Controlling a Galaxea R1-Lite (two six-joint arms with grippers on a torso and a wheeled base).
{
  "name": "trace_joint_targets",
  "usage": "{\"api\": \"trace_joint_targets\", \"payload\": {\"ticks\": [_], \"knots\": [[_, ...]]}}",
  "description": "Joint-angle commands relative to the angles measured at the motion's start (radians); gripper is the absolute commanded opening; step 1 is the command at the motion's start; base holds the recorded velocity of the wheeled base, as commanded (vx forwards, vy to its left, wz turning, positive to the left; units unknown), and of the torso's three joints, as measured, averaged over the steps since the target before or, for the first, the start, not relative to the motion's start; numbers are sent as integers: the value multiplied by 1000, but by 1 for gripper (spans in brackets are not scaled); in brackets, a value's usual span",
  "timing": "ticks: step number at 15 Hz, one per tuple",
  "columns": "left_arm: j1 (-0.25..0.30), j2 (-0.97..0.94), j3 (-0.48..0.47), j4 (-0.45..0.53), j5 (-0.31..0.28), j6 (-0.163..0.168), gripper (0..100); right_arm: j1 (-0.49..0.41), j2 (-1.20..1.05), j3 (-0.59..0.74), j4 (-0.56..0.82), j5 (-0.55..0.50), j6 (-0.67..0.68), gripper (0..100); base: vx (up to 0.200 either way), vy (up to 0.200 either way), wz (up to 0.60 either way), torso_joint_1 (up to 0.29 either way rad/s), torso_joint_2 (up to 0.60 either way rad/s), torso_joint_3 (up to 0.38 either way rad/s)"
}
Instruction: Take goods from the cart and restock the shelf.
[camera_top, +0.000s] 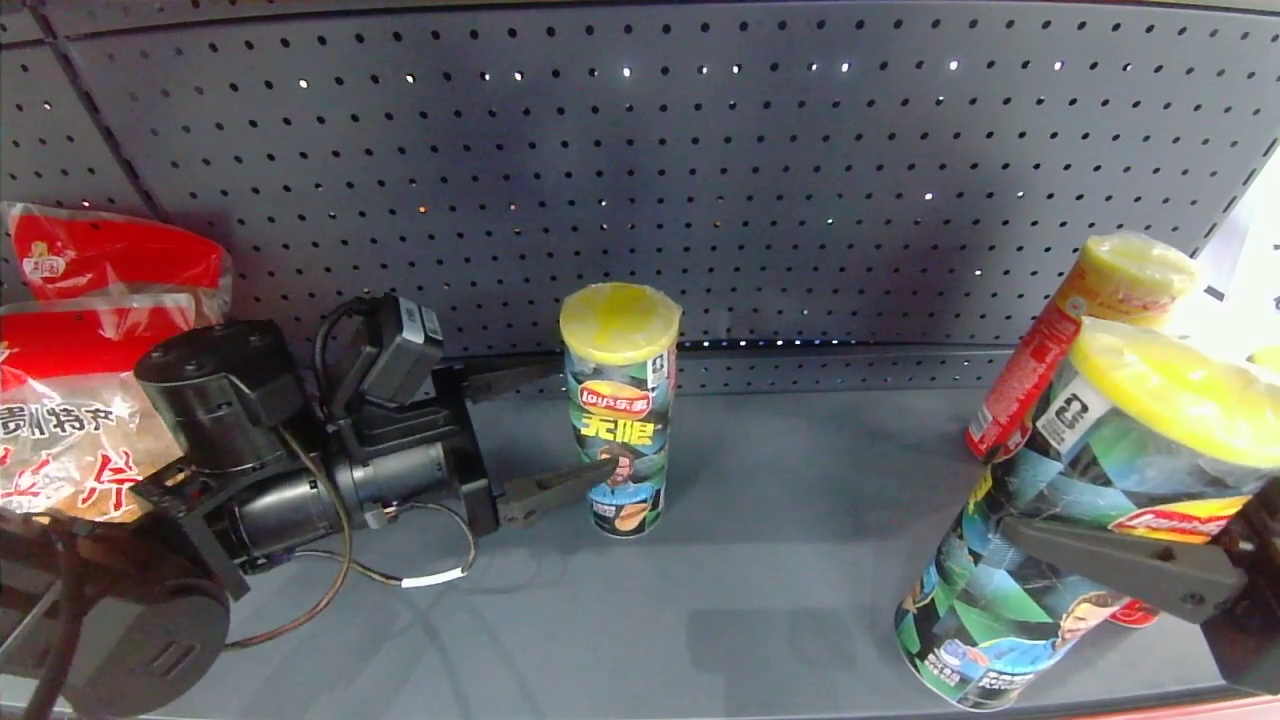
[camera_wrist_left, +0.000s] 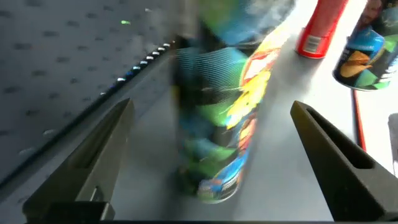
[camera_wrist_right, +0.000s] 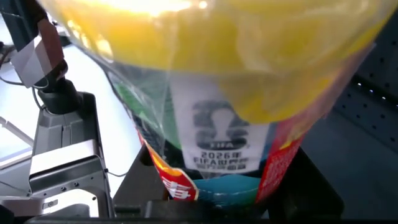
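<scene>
Grasping step, I judged: the left tool (camera_top: 583, 413) stood spread, a green can (camera_top: 628, 400) upright between its fingers on the shelf (camera_top: 800, 520). The right tool (camera_top: 1090, 520) pinched a second can (camera_top: 1000, 600), tilted. Next, the left tool should move in a little further and close on the can.

Dim, even light covers the shelf (camera_top: 800, 520), bright pinpoints glint through the pegboard (camera_top: 760, 170) holes, soft shadows lie beside the standing can (camera_top: 620, 420), and white glare floods the right edge.

Mid-frame on shelf (camera_top: 800, 560), 1 can (camera_top: 620, 400) before pegboard (camera_top: 700, 150); bags (camera_top: 90, 330) far left; 2nd can (camera_top: 1050, 520) lower right, 3rd can (camera_top: 1060, 340) behind.
</scene>
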Motion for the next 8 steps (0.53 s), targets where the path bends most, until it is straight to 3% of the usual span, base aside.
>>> {"api": "trace_joint_targets", "payload": {"ticks": [1,8], "knots": [[-19,45,-19,-7,-1,0,100,1,-10,0,1,1,0,0,0,0,0,0,0,0],[-16,154,-66,-73,-47,0,100,-1,-24,3,-1,1,-7,0,0,0,0,0,0,0]]}}
